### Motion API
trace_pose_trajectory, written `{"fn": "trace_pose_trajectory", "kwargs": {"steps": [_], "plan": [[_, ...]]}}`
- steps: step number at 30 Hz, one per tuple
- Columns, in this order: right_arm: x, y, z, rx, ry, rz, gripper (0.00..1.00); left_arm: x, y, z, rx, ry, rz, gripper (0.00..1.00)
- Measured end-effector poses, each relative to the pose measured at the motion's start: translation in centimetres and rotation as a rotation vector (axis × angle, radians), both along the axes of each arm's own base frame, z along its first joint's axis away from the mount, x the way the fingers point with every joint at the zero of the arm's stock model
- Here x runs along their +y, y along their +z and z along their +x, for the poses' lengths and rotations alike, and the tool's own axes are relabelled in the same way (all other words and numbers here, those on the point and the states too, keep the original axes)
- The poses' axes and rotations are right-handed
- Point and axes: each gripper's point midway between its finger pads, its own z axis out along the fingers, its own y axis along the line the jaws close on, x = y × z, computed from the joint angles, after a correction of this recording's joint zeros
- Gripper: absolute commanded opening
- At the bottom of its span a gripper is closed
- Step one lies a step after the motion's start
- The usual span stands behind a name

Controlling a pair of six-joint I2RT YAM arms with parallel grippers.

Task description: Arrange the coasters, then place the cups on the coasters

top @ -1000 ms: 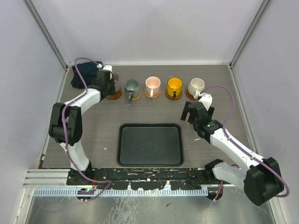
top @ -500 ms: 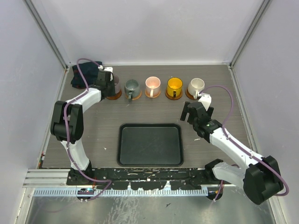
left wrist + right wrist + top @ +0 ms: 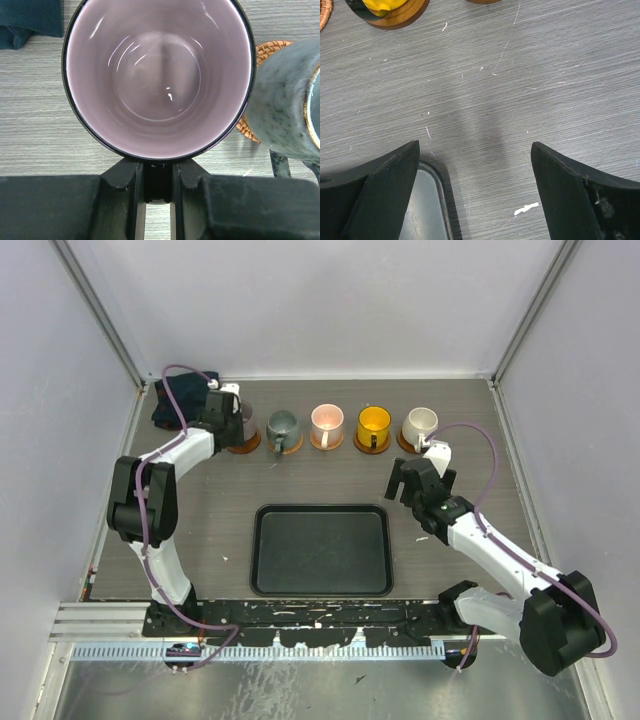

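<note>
- Top external view: my left gripper [image 3: 228,418] is at the left end of the far row, clamped on the mauve mug [image 3: 246,420], which it mostly hides.
- The leftmost coaster [image 3: 244,446] shows just at the near side of that mug, so the coming move looks like a short straight descent. I cannot tell whether the base touches it.
- The grey-teal mug [image 3: 283,426], pink mug [image 3: 327,419], yellow mug [image 3: 374,421] and cream mug [image 3: 421,422] each sit on their own coaster.
- My right gripper [image 3: 417,478] hangs near the cream mug, well apart from the mauve one; the left arm is plainly the nearer. The black tray [image 3: 255,550] lies between the arms.
- Left wrist view: the mauve mug stands upright, mouth facing the camera. The jaws are nearly closed, pinching it at its near side.
- The grey-teal mug is just beside it on the right, with a woven coaster [image 3: 272,49] showing between them; I judge clearance there tight.
- Right wrist view: the jaws are spread wide with nothing between them, only bare table [image 3: 520,75] and the edge of the black tray.
- No brand, label or writing is readable in any view.
</note>
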Motion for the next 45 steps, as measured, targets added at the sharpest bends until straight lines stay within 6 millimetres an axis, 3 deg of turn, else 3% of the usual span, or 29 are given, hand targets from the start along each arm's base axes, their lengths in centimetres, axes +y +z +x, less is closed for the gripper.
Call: {"fn": "trace_pose_trajectory", "kwargs": {"steps": [34, 39, 45], "plan": [[0.5, -0.6, 0.0, 0.019, 0.01, 0.02, 0.96, 0.6, -1.7, -1.0, 0.077, -0.068, -0.006, 0.0], [0.6, -0.6, 0.0, 0.019, 0.012, 0.022, 0.96, 0.6, -1.7, -1.0, 0.076, -0.068, -0.006, 0.2], [0.7, -0.6, 0.1, 0.018, 0.016, 0.027, 0.96, 0.6, -1.6, -0.9, 0.069, -0.066, -0.005, 0.27]]}}
